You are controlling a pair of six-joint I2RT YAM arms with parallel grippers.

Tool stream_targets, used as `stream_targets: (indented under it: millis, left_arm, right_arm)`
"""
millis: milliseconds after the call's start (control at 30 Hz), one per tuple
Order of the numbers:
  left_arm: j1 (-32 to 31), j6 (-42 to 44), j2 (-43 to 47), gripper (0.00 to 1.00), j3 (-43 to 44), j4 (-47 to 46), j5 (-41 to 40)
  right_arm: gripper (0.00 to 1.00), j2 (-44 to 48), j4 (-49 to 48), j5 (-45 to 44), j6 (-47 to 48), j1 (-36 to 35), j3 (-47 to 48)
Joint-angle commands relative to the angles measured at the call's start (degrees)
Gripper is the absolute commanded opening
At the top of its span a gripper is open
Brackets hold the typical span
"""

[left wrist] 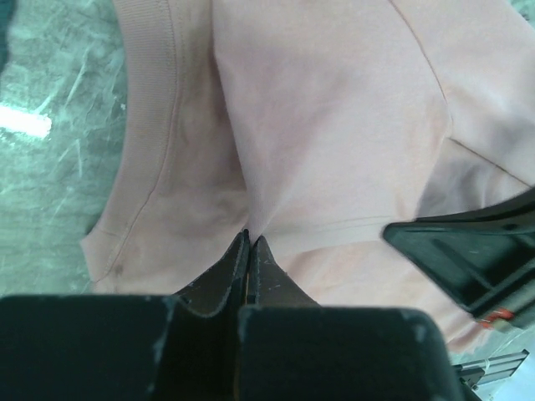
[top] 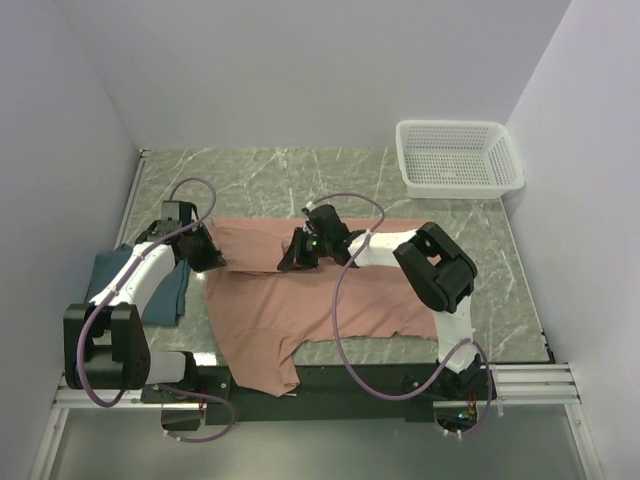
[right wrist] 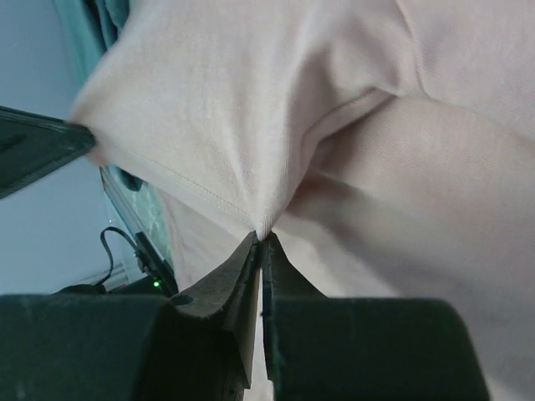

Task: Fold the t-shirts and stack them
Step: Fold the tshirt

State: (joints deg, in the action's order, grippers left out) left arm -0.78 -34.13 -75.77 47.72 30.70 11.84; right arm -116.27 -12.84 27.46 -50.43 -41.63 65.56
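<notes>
Pale grey walls [top: 300,70] close in a green marble-patterned table [top: 300,180], and a white mesh basket [top: 460,158] sits in the upper right of the overhead frame, well apart from everything else.

The pink shirt [top: 310,305] is spread across the middle of the table. One part of it hangs over the near edge at the lower centre of the frame. Along its upper edge a strip of cloth looks doubled over between the two grippers (whether it is off the table I cannot tell).

The teal shirt [top: 165,298] lies folded at the left of the frame, partly under the left arm and just beside the pink one. I cannot tell whether the two touch. A corner of it also shows in the upper left of the right wrist view.

The left gripper [top: 208,256] is at the pink shirt's upper left corner. In its own wrist view the two fingers are pressed together with a pinch of pink cloth between their tips, next to a ribbed band that runs up the left of that frame.

The right gripper [top: 296,254] is at the upper middle of the shirt. Its fingers are likewise closed tight on a gathered fold of pink fabric, with creases fanning out from the tips. Each wrist view catches the other gripper at its edge (dark, and right against the cloth).

Purple cables [top: 345,300] loop over both arms.
</notes>
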Motion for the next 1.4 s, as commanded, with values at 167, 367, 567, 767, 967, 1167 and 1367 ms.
stream_targets:
  millis: [167, 367, 567, 767, 967, 1167, 1367]
  left_arm:
    - [0.2, 0.6, 0.8, 0.01, 2.3, 4.2, -0.8]
    - [0.2, 1.3, 0.4, 0.01, 0.2, 5.0, -1.8]
    - [0.2, 0.4, -1.9, 0.02, -3.7, 0.5, -2.7]
    - [0.2, 0.2, -4.6, 0.02, -5.1, -2.7, -4.4]
    - [0.1, 0.5, -6.0, 0.03, -5.4, -3.6, -5.8]
    - [0.1, 0.6, -6.8, 0.04, -4.8, -4.2, -6.0]
    - [0.1, 0.6, -7.4, 0.04, -4.2, -4.1, -5.7]
  right_arm:
    - [0.13, 6.0, 14.7, 0.2, 5.3, 1.0, 8.2]
    - [0.38, 8.3, 16.0, -1.4, 5.4, 1.1, 5.5]
    - [0.49, 7.8, 7.4, -0.4, 2.8, 1.0, 1.2]
    - [0.49, 4.1, -0.3, 0.1, 0.4, 0.9, -0.3]
    - [0.47, 0.9, -3.4, 1.0, 0.0, 0.8, 0.2]
    - [0.45, -1.4, -4.3, 1.3, 0.0, 0.8, 0.5]
    - [0.41, -2.1, -5.3, 2.3, -0.1, 0.6, 0.5]
